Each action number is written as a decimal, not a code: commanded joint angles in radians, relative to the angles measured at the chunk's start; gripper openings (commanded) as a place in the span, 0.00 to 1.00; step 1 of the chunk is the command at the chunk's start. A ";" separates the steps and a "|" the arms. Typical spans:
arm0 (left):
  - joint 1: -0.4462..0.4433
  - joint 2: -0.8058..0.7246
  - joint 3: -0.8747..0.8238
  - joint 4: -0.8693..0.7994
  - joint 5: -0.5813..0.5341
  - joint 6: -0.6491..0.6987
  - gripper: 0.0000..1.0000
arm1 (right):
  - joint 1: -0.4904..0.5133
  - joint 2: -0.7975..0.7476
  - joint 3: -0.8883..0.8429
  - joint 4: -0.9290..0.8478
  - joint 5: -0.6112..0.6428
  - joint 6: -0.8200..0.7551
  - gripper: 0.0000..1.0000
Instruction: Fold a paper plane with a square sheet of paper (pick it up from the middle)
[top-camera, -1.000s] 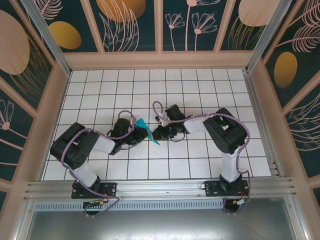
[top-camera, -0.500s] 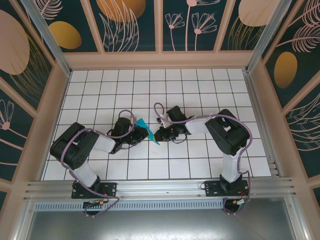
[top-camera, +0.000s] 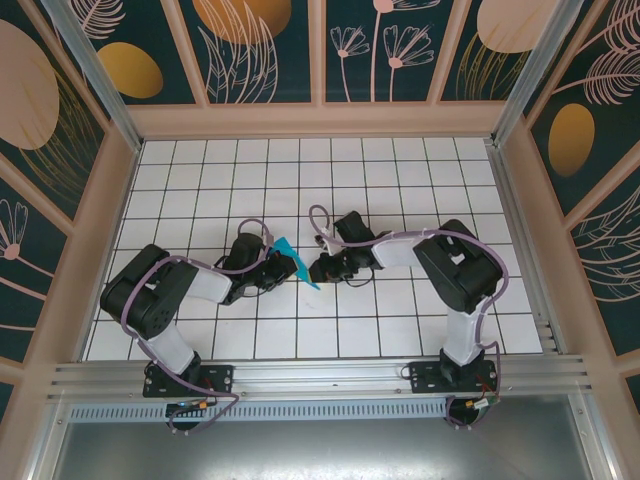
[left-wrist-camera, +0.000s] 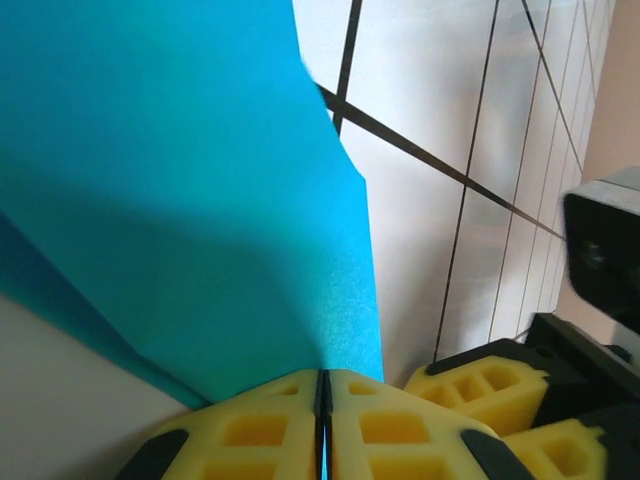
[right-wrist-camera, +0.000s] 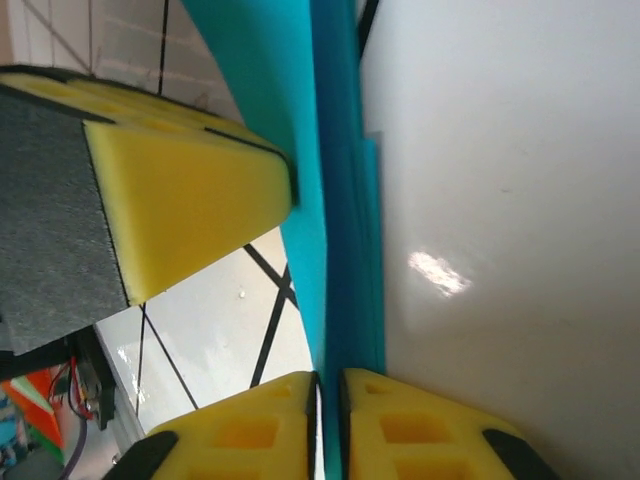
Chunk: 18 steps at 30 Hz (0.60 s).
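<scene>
The creased teal-blue sheet of paper (top-camera: 295, 262) is between both grippers over the white grid-tiled table (top-camera: 400, 180), just off centre toward 8 o'clock. The left gripper (top-camera: 281, 270), at the sheet's 9 o'clock, has its yellow foam pads (left-wrist-camera: 250, 430) pressed together on the paper's edge. The right gripper (top-camera: 314, 268), at 3 o'clock, has the folded layers between its fingers, with its jaws nearly closed.

the sheet of paper (top-camera: 291, 258) is teal-blue and folded into a small creased wedge, wider at the far end and narrowing to a point nearer me. it sits over the middle of the white table (top-camera: 400, 330). my left gripper (left-wrist-camera: 322, 392) pinches one edge and my right gripper (right-wrist-camera: 328, 392) is around its stacked layers.
</scene>
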<state>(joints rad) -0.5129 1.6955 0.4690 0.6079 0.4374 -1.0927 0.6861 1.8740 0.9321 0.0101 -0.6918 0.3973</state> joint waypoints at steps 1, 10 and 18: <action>-0.004 0.049 0.020 -0.137 -0.106 0.031 0.12 | -0.005 -0.094 0.012 -0.067 0.073 -0.021 0.22; -0.003 0.053 0.036 -0.179 -0.120 0.031 0.09 | 0.040 -0.094 0.048 -0.057 0.115 0.012 0.13; -0.004 0.056 0.042 -0.195 -0.123 0.034 0.08 | 0.069 0.011 0.122 -0.054 0.119 0.043 0.00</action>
<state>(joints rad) -0.5129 1.6955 0.5117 0.5148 0.4309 -1.0924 0.7471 1.8477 1.0267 -0.0334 -0.5892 0.4263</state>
